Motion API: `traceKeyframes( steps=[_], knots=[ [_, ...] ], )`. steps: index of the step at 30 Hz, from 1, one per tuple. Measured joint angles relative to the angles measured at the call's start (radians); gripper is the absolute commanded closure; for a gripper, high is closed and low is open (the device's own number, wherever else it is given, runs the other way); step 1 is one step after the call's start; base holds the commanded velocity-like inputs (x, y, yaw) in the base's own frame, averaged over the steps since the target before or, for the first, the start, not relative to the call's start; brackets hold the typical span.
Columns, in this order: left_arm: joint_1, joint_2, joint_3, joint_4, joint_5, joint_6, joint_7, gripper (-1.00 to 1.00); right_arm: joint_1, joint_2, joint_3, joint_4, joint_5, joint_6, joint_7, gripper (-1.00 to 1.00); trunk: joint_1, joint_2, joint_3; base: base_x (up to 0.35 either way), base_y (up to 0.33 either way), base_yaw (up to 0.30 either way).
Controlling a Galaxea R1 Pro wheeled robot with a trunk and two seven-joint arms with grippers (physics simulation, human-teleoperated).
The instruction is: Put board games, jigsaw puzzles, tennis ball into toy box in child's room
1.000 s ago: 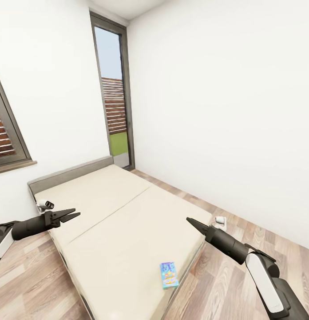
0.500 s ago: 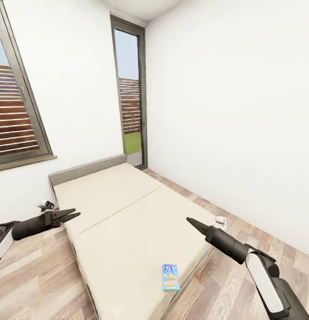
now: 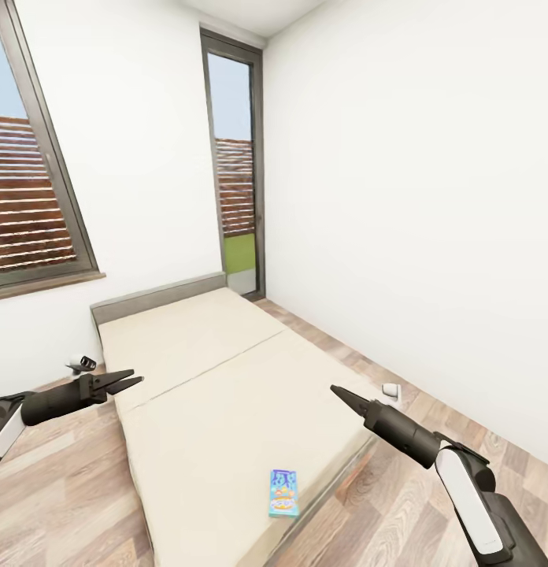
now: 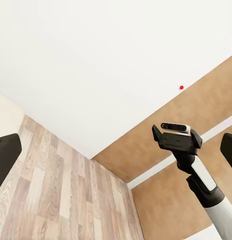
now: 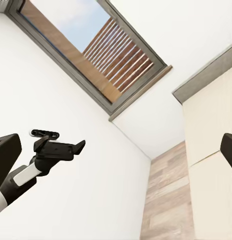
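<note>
Small blue board game (image 3: 283, 493): flat on the beige bed (image 3: 219, 394), near the foot-end corner, closer to the right arm, with its long side running roughly along the mattress. Bed in two sections with a seam across the middle, grey headboard (image 3: 156, 297) against the white wall to the right of a dark-framed window (image 3: 34, 197). Tall narrow window (image 3: 236, 169) in the far corner, wood-plank floor (image 3: 77, 488) on both sides.

Left claw (image 3: 126, 380): held over the floor just beside the bed's edge, fingers spread in a narrow V, pinching nothing. Seen also from the right wrist camera (image 5: 71, 148), against the wall below the window.

Right claw (image 3: 341, 394): raised over the bed's right edge, well apart from the board game; dark fingers tapered to a point from the head camera, yet set wide at the frame edges of its own wrist view, so spread and empty. Visible from the left wrist camera too (image 4: 176, 141).
</note>
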Motion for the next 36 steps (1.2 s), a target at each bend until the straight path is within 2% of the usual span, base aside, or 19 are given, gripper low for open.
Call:
traceKeyframes(
  steps=[21, 36],
  knots=[
    [0.0, -0.005, 0.001, -0.001, 0.0, 0.0, 0.0, -1.0, 0.0, 0.0, 0.0, -0.002, 0.0, 0.0, 0.001, -1.0, 0.0, 0.0, 0.0, 0.0, -0.293, 0.008],
    [0.0, -0.006, 0.001, -0.002, 0.0, 0.0, 0.0, -1.0, 0.0, 0.0, 0.0, -0.004, 0.0, 0.0, 0.002, -1.0, 0.0, 0.0, 0.0, 0.0, -0.293, 0.23]
  ],
)
